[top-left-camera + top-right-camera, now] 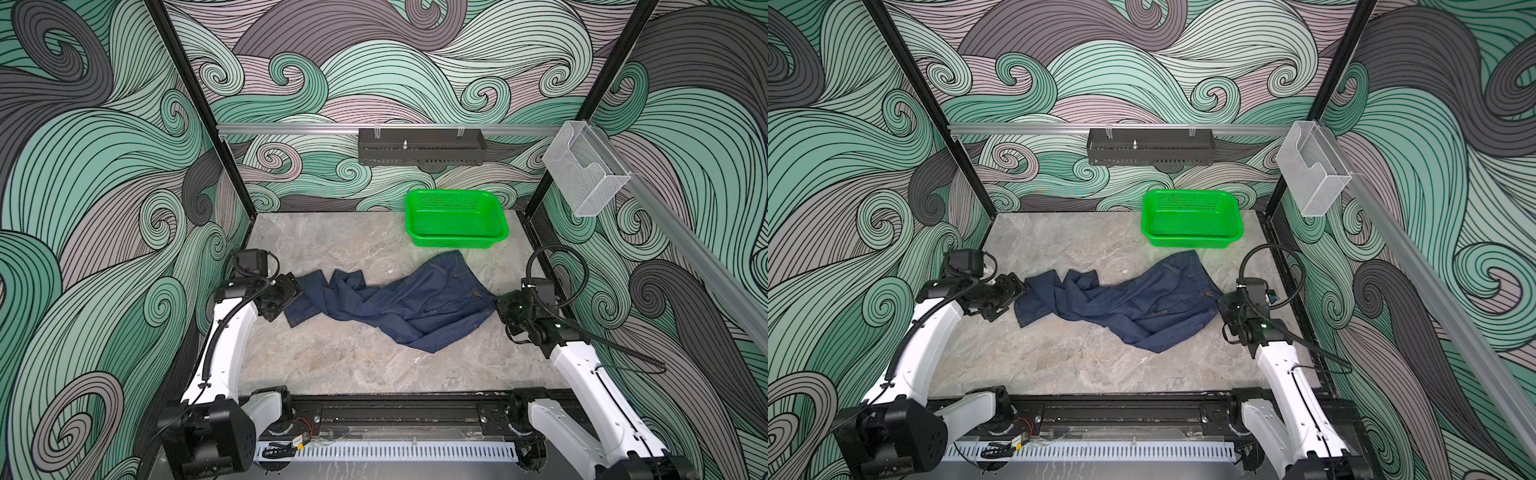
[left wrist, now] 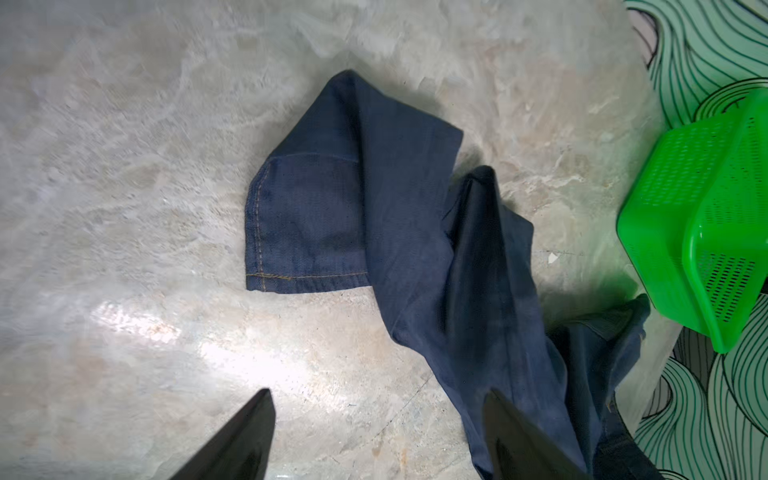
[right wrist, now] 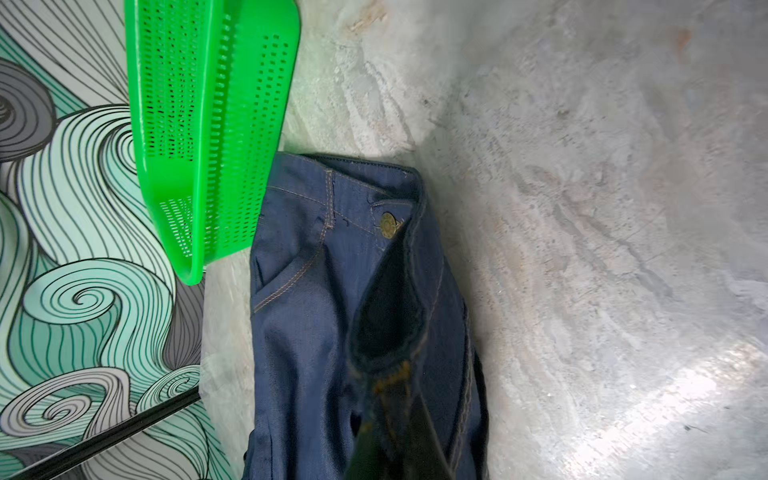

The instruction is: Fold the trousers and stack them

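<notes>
The dark navy trousers [image 1: 415,305] [image 1: 1133,309] lie crumpled across the middle of the table, waist to the right, legs trailing left. My right gripper [image 1: 498,305] [image 3: 390,440] is shut on the trousers' waistband at the open fly, below the brass button [image 3: 388,225]. My left gripper [image 1: 296,292] [image 2: 376,399] is open well above the table at the leg ends. One of its fingers [image 2: 511,432] overlaps a twisted leg; the gap between the fingers shows bare table. A folded-over hem [image 2: 303,232] with tan stitching lies ahead of it.
A green perforated basket [image 1: 457,220] [image 1: 1192,220] [image 2: 706,232] [image 3: 208,124] stands on the table behind the trousers' waist, near the back wall. A black tray [image 1: 422,151] hangs on the back rail and a clear holder [image 1: 586,170] on the right rail.
</notes>
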Available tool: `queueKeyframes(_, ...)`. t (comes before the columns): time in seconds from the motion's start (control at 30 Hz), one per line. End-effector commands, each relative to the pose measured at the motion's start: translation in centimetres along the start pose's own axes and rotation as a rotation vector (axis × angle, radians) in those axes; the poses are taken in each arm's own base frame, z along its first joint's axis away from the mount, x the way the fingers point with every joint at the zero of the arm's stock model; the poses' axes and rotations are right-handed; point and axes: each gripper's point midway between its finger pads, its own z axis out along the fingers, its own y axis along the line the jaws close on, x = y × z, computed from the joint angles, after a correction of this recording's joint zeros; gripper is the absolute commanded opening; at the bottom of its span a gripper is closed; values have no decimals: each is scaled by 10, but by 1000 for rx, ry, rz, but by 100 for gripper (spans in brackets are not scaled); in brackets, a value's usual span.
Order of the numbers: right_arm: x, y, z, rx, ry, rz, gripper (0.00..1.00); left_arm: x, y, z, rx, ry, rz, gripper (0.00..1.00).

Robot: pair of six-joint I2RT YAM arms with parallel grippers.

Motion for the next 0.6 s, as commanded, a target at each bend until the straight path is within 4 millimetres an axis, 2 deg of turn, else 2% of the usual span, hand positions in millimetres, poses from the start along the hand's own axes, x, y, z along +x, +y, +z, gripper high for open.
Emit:
queueKeyframes(0.0,1,-12,1,41,9,-18,0,-18,-29,8,129,-14,-16,80)
queueKeyframes(0.17,1,-18,3,53,13,-19,0,-25,-41,32,82,90,34,79)
queueKeyframes(0.27,0,-16,3,49,12,-27,0,-26,-47,56,41,131,70,73)
queueKeyframes(0.4,-1,-11,4,29,21,-33,0,-32,-49,77,-46,167,119,65)
queueKeyframes(0.47,0,-9,4,24,30,-38,0,-36,-49,83,-113,198,146,60)
queueKeyframes(0.57,-1,-6,3,11,31,-41,0,-47,-48,86,-248,205,223,59)
